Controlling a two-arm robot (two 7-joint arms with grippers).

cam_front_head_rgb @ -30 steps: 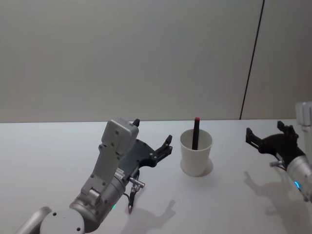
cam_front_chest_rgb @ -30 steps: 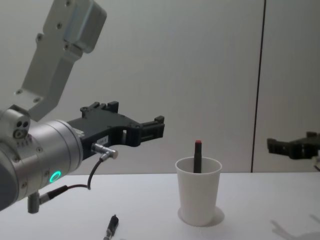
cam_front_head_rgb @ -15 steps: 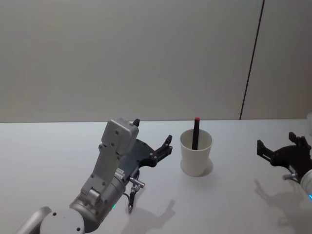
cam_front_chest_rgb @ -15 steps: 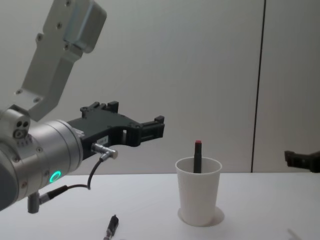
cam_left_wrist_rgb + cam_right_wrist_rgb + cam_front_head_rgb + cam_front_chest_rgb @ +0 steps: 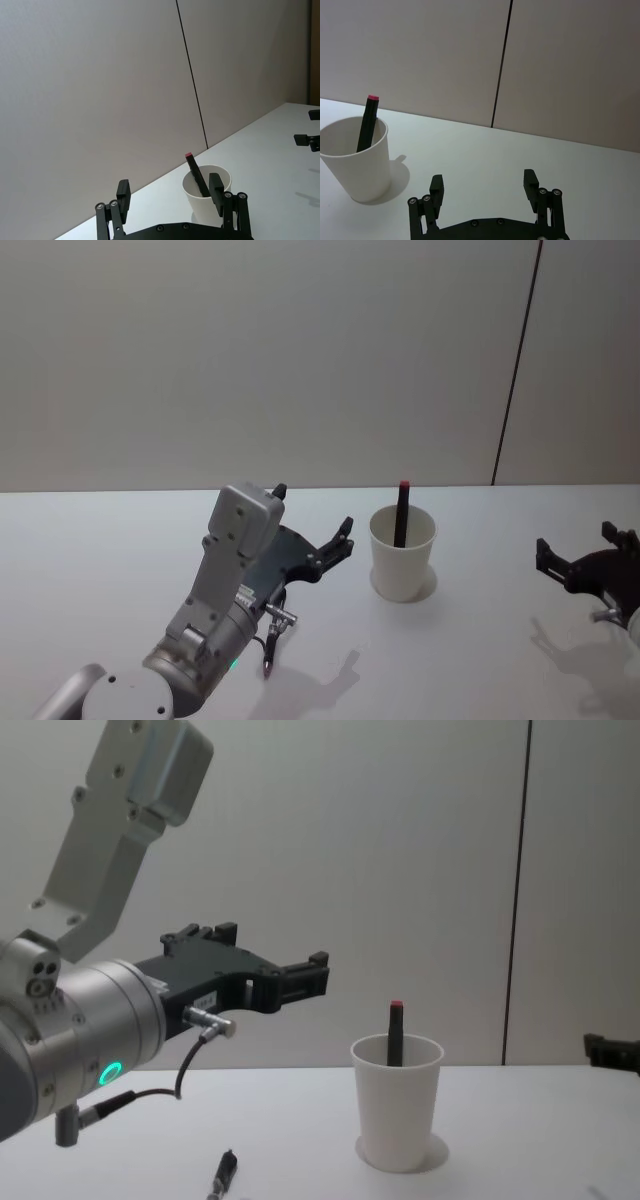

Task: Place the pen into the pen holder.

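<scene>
The pen holder [image 5: 403,570], a plain white paper cup, tapered, with a rolled rim, stands upright on the pale table [image 5: 110,540], a little right of the middle. The pen [image 5: 402,518], dark with a red end uppermost, stands inside it, slightly tilted, its top poking above the rim.

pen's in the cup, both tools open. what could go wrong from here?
1. The pen leans in the paper cup, its red end well above the rim. The cup looks light, so a nudge might tip both over.
2. The left tool hangs open close beside the cup. A careless swing toward it could clip it.
The right tool is open and farther off, so it is less of a worry.
</scene>
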